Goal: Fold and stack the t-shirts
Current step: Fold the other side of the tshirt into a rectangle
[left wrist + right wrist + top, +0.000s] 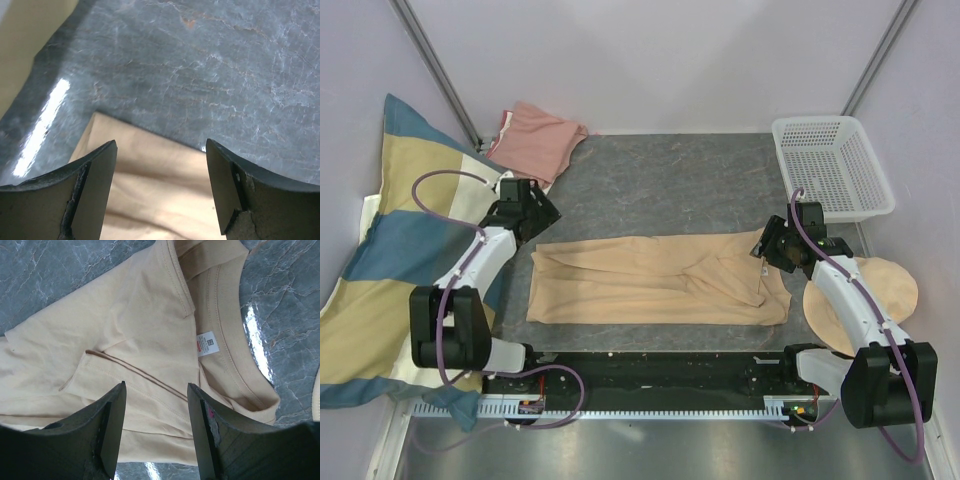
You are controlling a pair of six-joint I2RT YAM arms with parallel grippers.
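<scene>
A tan t-shirt (655, 280) lies folded into a long band across the grey mat (670, 190). My left gripper (542, 215) hovers open over the band's far left corner (150, 175), nothing between its fingers. At the collar end my right gripper (767, 248) stands open above the cloth (145, 355), near the white neck label (207, 343); its fingers (112, 425) hold nothing. A salmon-pink t-shirt (533, 138) lies crumpled at the mat's back left corner.
A white mesh basket (832, 165) stands at the back right. A round beige hat-like thing (880, 300) lies under my right arm. A big striped pillow (390, 250) leans along the left side. Pale lavender walls close in the back.
</scene>
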